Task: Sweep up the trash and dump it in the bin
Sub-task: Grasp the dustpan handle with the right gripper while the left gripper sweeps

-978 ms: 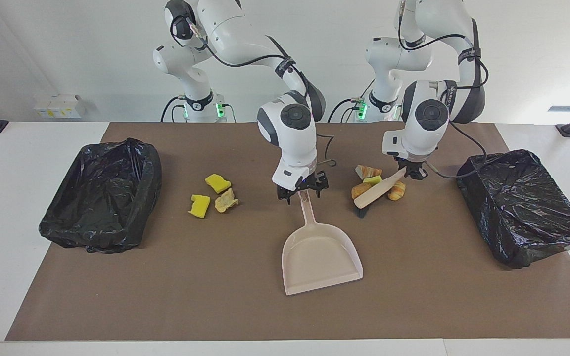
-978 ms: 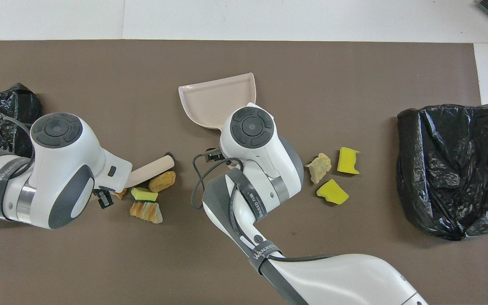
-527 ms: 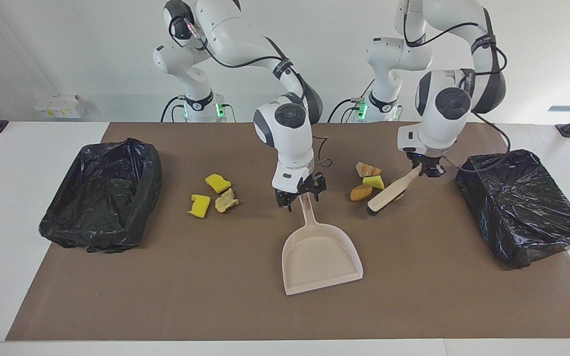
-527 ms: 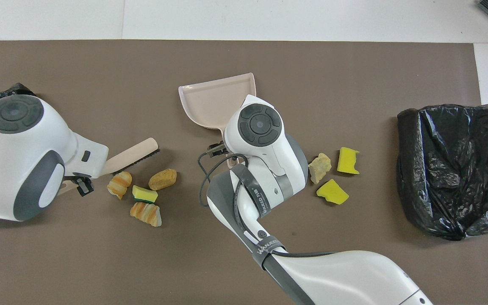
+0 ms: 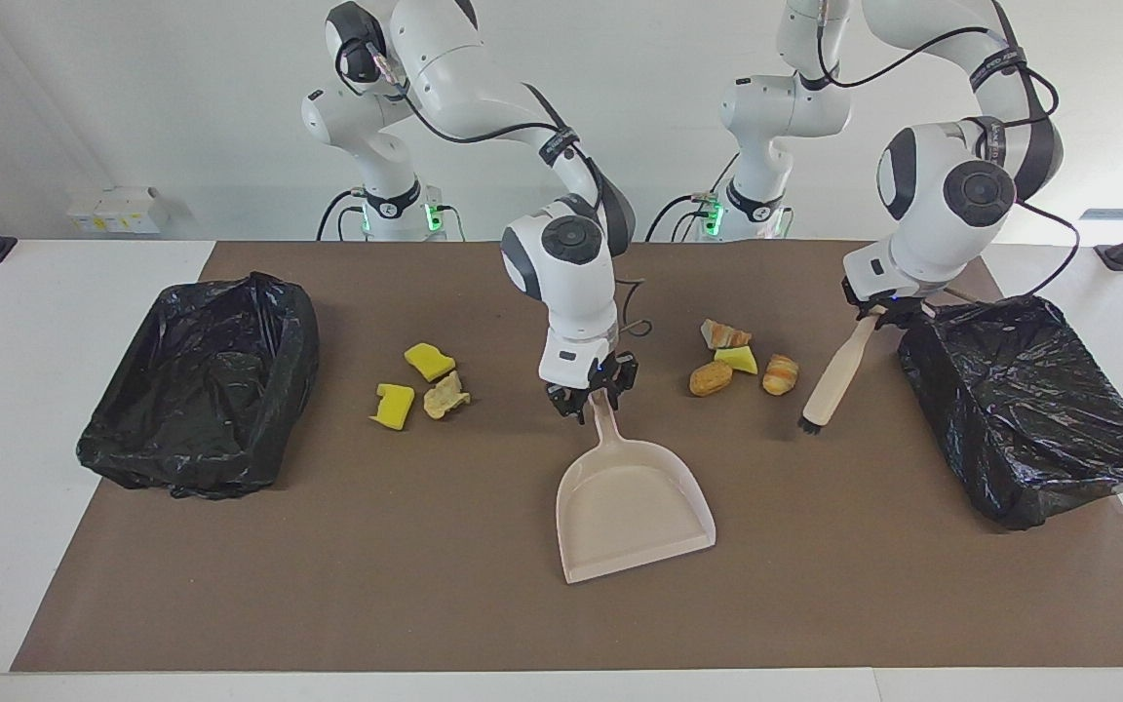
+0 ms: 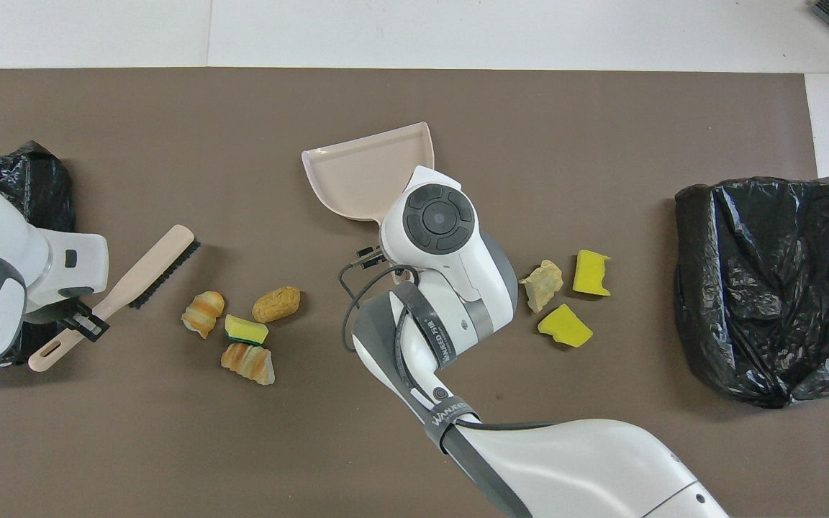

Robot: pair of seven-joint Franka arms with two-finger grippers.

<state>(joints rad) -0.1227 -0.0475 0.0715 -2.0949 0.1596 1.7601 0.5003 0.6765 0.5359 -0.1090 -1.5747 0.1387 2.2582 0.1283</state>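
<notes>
The beige dustpan point(image 5: 635, 497) point(image 6: 371, 169) lies mid-mat, its handle pointing to the robots. My right gripper point(image 5: 593, 395) is closing on that handle; in the overhead view the wrist hides the grip. My left gripper point(image 5: 881, 314) point(image 6: 87, 324) is shut on the handle of the brush point(image 5: 836, 375) point(image 6: 148, 270), which slants down with its bristles near the mat. Several trash scraps point(image 5: 737, 359) point(image 6: 246, 329) lie between brush and dustpan. Three more trash pieces point(image 5: 428, 361) point(image 6: 564, 325) lie beside the dustpan toward the right arm's end.
A black-lined bin point(image 5: 1029, 409) point(image 6: 19, 180) stands at the left arm's end, right beside the brush. A second black-lined bin point(image 5: 201, 390) point(image 6: 767, 288) stands at the right arm's end. A brown mat point(image 5: 425, 585) covers the table.
The left arm carried the brush off the scraps toward its bin, leaving a striped bread lump uncovered. The right gripper's fingers began closing on the dustpan's handle, and the pan shifted slightly.
</notes>
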